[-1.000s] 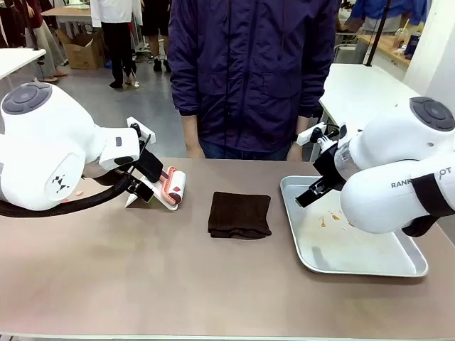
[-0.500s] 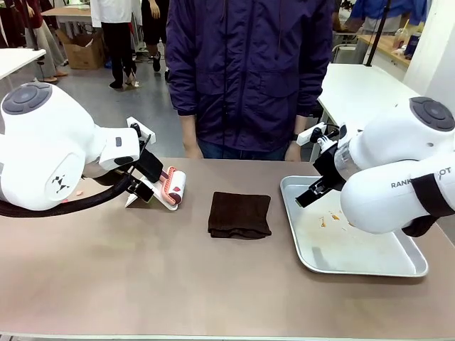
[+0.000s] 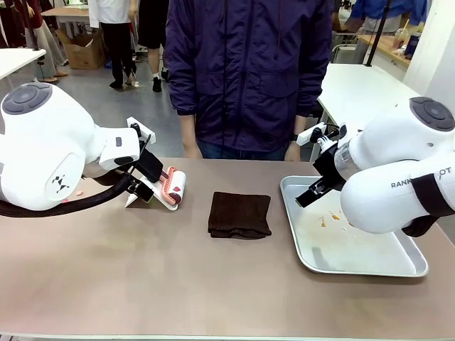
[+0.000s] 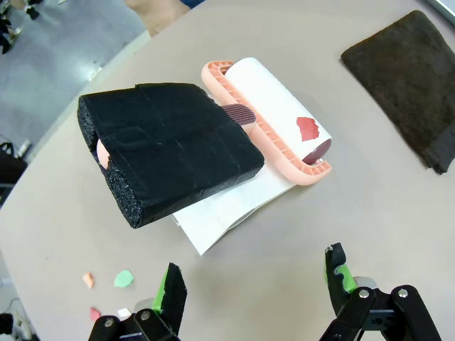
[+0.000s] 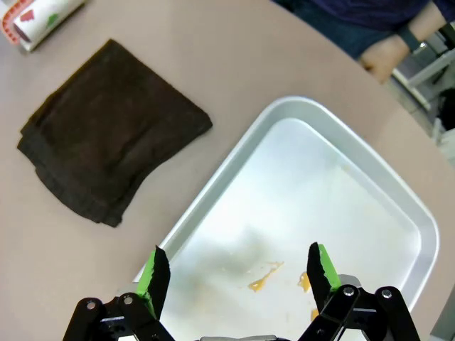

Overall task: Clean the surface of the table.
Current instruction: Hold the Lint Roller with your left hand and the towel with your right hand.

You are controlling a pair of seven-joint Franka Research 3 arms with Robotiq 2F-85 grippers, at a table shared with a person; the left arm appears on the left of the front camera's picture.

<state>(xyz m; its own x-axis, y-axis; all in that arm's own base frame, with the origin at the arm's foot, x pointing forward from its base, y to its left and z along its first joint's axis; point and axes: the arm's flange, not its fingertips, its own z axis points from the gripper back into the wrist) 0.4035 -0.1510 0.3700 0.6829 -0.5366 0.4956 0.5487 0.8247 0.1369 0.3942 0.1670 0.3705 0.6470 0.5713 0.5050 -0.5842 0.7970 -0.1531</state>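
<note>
I am judging the cleaning not yet begun: the table (image 3: 178, 284) is lying unwiped, with scraps (image 4: 122, 278) near its left edge. My left gripper (image 4: 254, 266) is hanging wide open and empty just short of the lint roller (image 4: 266, 106). My right gripper (image 5: 238, 257) is gaping empty above the tray (image 3: 362, 273) by the right edge. The next move is probably calling for a grasp on the roller's black handle (image 4: 178, 142).

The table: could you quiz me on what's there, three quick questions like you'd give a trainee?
1. True or false: the brown cloth lies inside the metal tray.
2. Which tool lies before the left gripper? A lint roller; B spray bottle; C broom.
3. Fill in: the left gripper and right gripper both stand ____.
Key: 1 false, it lies on the table beside the tray; 2 A; 3 open.
</note>
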